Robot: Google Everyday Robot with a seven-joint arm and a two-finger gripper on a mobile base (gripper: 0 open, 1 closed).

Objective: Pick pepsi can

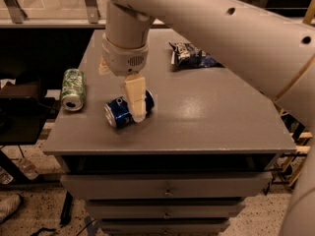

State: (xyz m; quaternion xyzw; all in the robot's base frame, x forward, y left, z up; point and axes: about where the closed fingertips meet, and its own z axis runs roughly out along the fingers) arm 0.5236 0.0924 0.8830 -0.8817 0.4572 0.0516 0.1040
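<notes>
— On the grey surface (216,117), where is the pepsi can (117,114)?
— Left of the middle, near the front edge, lying on its side with a silver end turned toward the front-left.
— And the gripper (127,96)?
— Right over the can, pointing down from the big white arm (211,28). Its fingers (135,95) are spread apart, released; the near one crosses in front of the can's middle.
— Anything else?
— A green-and-white can (72,88) on its side by the left edge, and a blue snack bag (189,54) at the back
</notes>
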